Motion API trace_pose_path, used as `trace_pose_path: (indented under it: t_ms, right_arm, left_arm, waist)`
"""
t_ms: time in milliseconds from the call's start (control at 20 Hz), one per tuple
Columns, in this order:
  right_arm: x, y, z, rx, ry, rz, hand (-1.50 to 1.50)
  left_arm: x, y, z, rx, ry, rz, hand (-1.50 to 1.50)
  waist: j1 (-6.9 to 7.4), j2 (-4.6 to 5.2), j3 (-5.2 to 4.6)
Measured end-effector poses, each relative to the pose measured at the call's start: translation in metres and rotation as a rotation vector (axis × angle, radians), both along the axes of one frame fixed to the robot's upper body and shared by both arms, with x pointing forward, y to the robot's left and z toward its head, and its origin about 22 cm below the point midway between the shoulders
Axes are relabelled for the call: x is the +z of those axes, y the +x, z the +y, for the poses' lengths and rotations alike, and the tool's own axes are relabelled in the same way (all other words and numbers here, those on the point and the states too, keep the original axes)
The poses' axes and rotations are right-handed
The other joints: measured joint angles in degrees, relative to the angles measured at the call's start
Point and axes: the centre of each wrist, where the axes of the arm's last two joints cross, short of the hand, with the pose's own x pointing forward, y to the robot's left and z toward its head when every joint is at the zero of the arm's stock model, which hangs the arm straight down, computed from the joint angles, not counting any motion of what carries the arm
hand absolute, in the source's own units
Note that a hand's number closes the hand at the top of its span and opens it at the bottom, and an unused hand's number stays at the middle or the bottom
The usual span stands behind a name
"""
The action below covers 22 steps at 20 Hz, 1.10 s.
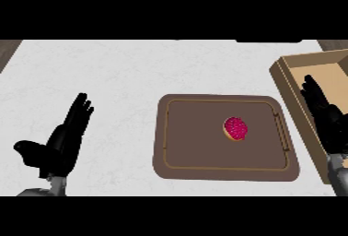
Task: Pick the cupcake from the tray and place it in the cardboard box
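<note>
A cupcake with pink-red frosting lies on the brown tray, right of the tray's middle. The cardboard box stands open at the right edge of the counter. My right hand is open with straight fingers, held over the box's near part, to the right of the tray and apart from the cupcake. My left hand rests open at the lower left, fingers pointing up, well clear of the tray.
The white counter spreads behind and left of the tray. A dark strip lies along the far edge at the upper right.
</note>
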Motion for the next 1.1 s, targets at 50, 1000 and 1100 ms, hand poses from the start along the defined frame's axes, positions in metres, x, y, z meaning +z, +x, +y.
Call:
trace_pose_path:
  t_ms: [50,1000,1100]
  right_arm:
    - [-0.002,0.000,-0.007,-0.018,0.008,-0.007,1.50]
    - [0.009,-0.024,-0.088,-0.085,-0.257,-0.106,-1.50]
    - [0.029,-0.023,-0.089,0.003,-0.332,-0.031,-1.50]
  left_arm:
    - [0.003,0.001,0.003,0.003,-0.002,-0.002,0.00]
    - [0.026,0.020,0.014,0.077,-0.075,-0.020,0.00]
    - [0.024,0.019,0.014,0.080,-0.076,-0.019,0.00]
  waist:
    - [0.04,-0.21,0.10]
    - [-0.21,-1.01,0.41]
    - [-0.21,-1.09,0.33]
